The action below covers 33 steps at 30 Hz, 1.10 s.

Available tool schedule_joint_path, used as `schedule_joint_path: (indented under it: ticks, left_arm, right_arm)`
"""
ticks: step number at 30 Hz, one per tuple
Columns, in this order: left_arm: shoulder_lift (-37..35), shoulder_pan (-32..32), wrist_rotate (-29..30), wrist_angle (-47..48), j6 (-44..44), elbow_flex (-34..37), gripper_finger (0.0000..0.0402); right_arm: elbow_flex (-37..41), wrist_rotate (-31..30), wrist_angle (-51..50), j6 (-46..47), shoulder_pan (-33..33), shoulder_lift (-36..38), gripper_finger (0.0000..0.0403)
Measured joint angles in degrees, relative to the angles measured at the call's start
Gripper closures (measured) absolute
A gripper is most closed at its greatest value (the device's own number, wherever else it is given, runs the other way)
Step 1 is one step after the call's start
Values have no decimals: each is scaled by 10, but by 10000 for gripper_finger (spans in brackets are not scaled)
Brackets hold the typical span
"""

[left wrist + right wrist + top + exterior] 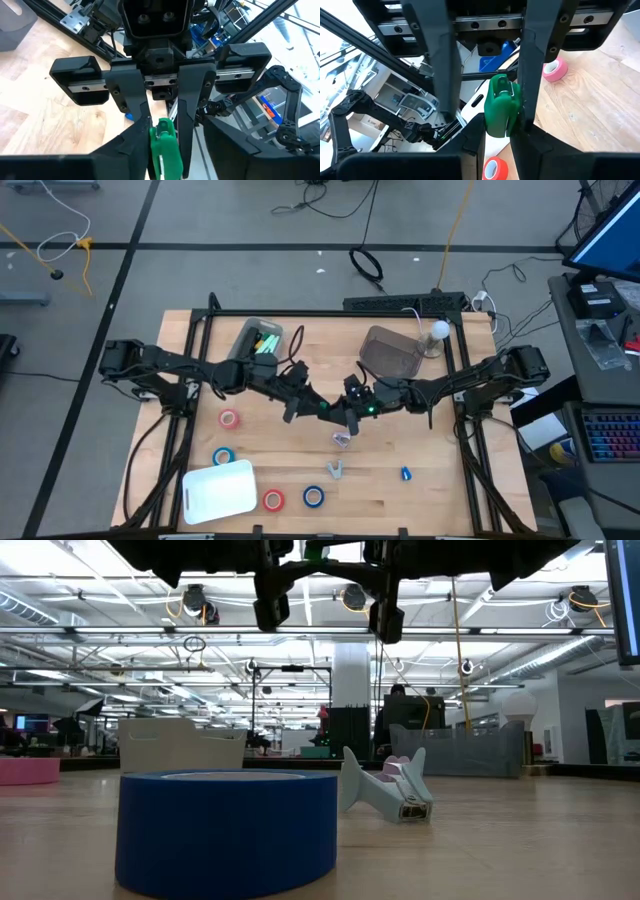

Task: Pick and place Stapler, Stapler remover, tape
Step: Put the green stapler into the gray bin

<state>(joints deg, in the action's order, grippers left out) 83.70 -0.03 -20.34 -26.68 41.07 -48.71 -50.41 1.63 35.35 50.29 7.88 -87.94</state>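
A small green stapler (501,102) hangs high over the table's middle, and my right gripper (497,136) is shut on it. My left gripper (167,152) faces it from the table's left and is open. Its fingers (442,65) stand on either side of the stapler, with a gap showing on one side. In the high view the two grippers meet tip to tip, left (305,405) and right (348,412). A grey-blue stapler remover (335,470) lies on its side on the wood. Red tape (230,418) and blue tape (222,456) lie flat at the left; red tape (273,500) and blue tape (313,496) lie near the front edge. My right gripper pinches the green stapler between its two fingers, on its flat sides (514,120). The fingers come level from the table's right. The stapler is lifted well clear of the table, its other end (162,131) reaching between my left gripper's fingers.
A clear bin (258,340) with green things and a grey bin (390,352) stand at the back, with a white lamp (438,330) beside them. A white tray (220,490) lies front left. A pale small thing (342,440) and a blue one (405,473) lie on the wood.
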Motion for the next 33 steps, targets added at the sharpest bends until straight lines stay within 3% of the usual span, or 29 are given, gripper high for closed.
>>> schedule_joint_path:
  ticks: [11,17,21,28,33]
  left_arm:
    - [0,1,12,5,-11,1,348]
    - [0,9,7,6,-17,1,344]
    - [-1,16,-1,25,-21,1,328]
    - [0,33,14,41,-39,1,347]
    - [-1,48,9,91,-43,1,332]
  right_arm:
    - [0,-4,-1,0,0,0,338]
    - [0,0,-1,2,0,0,322]
    - [1,30,-5,0,4,0,298]
    - [1,115,-47,31,20,0,265]
    - [1,121,-77,38,32,0,255]
